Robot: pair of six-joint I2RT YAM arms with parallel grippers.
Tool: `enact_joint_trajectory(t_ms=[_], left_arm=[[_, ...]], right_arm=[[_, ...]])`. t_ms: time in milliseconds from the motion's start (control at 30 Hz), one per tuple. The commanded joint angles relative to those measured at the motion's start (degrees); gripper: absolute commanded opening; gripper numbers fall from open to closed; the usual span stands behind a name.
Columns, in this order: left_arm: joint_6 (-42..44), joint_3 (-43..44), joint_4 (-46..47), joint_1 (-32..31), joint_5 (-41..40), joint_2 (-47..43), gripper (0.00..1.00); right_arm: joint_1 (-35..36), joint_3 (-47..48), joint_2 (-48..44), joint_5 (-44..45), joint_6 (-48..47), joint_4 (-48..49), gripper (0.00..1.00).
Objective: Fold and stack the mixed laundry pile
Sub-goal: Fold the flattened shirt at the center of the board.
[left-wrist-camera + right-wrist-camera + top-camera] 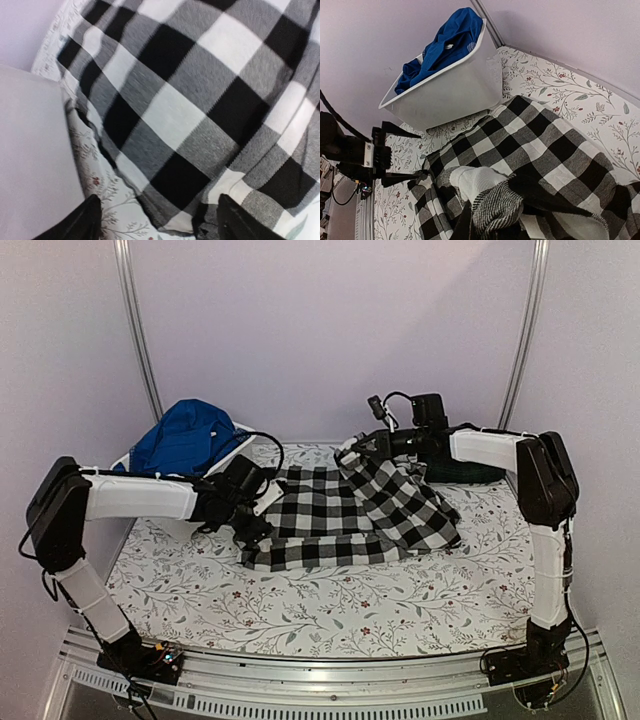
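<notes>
The black-and-white checked shirt [330, 510] lies spread on the table, partly folded. My right gripper [358, 448] is shut on a bunched fold of it [505, 210] and holds that part lifted at the shirt's far side. My left gripper [255, 525] is open at the shirt's left edge, its fingers [90, 222] spread either side of a corner of the shirt [190, 100]. It also shows in the right wrist view [407, 155]. The bright blue garment [185, 435] lies in the white tub [450, 95]. The dark tartan garment [465, 472] lies behind the right arm.
The table carries a floral cloth [300, 610]. The white tub [243, 428] stands tilted at the back left, close to the shirt's left edge. Pale walls and two metal poles close the back.
</notes>
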Motion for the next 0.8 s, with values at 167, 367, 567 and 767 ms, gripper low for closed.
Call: enact_joint_trajectory(t_ms=[167,367,567,767], left_arm=[[-9.70,-5.38,22.46,1.29,4.71,-17.90,1.00],[-8.54,-9.62,39.01,0.66,17.37,-17.24,1.00],[-5.83,-5.53,43.93,-0.92,18.52,-9.98,0.99],[-8.37,-11.08,49.89,0.37,17.93,-14.99,0.98]], right_arm=[[4.52,-10.97,-8.23,-0.01,10.57,9.46,0.00],[4.79,-12.65,-9.14,0.26,19.02,12.96,0.04],[5.97,-15.63,-9.87,-1.42,25.88,18.20,0.05],[10.77,-15.42,-7.23,-0.58,26.78,18.44,0.04]])
